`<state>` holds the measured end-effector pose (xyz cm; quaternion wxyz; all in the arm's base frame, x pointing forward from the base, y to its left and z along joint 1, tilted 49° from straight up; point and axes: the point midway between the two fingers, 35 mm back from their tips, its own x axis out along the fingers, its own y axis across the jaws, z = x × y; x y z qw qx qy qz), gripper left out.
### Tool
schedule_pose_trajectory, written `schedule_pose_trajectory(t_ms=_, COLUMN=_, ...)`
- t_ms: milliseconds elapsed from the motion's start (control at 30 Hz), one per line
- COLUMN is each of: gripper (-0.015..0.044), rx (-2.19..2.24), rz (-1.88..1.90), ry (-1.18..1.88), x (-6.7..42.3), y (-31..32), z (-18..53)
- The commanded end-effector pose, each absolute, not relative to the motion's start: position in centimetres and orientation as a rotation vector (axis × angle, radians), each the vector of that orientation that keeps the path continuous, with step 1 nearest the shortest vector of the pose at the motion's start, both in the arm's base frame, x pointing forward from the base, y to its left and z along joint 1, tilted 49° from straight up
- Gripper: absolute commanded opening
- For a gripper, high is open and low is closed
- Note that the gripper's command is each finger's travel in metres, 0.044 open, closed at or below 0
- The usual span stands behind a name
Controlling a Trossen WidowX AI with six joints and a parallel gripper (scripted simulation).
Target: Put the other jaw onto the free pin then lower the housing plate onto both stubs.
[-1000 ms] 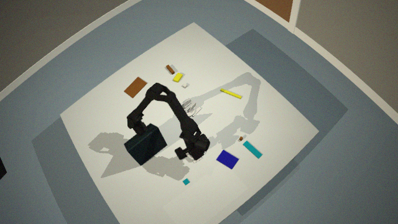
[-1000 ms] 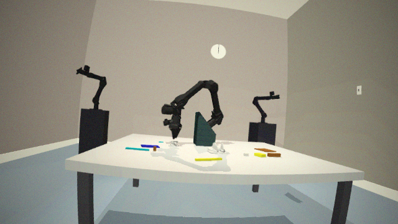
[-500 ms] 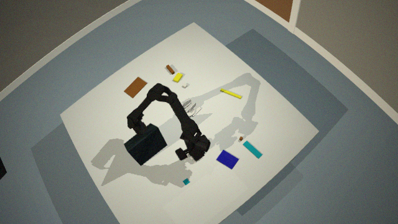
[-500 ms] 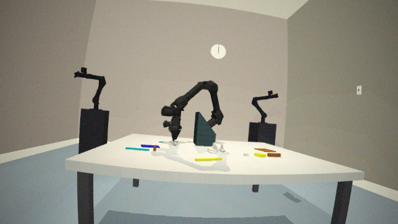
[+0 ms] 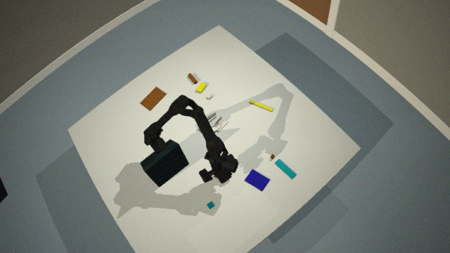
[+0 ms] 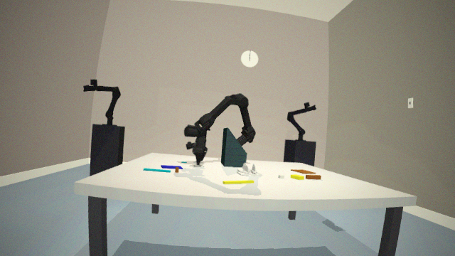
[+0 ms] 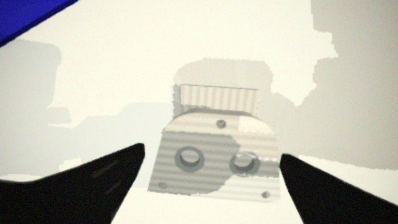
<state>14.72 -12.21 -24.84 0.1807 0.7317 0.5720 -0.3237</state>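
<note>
The pale housing plate [image 7: 220,142] lies on the table, with two round holes, small screw holes and a ribbed block at its far edge. My gripper [image 7: 211,154] [image 6: 199,163] is open and empty, low over the table, with one fingertip beyond each side of the plate. In the top view the arm hides the plate. The pale gripper base assembly with its jaws [image 5: 218,125] [image 6: 245,171] stands apart from the plate, partly behind the arm in the top view. Its pins and teeth are too small to make out.
A dark wedge block [image 5: 165,163] [image 6: 232,153] stands by the arm's base. A blue plate [image 5: 257,180] [image 6: 171,167] [image 7: 30,15], teal strip [image 5: 285,169] [image 6: 156,170] and small brown peg [image 5: 272,156] lie near the gripper. A yellow bar [image 5: 261,105] [image 6: 238,182] lies beyond the assembly.
</note>
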Motion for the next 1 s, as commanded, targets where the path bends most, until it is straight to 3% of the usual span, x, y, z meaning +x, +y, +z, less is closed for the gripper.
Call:
schedule_pose_trajectory(t_ms=0, gripper=0.0440, rx=2.079, rz=-0.916, ry=1.620, x=14.63, y=-11.66, z=-24.96)
schedule_pose_trajectory(t_ms=833, gripper=0.0440, rx=2.079, rz=-0.915, ry=1.620, x=14.64, y=-11.59, z=-25.02)
schedule_pose_trajectory(t_ms=967, gripper=0.0413, rx=2.070, rz=-0.914, ry=1.621, x=14.65, y=-11.75, z=-25.05)
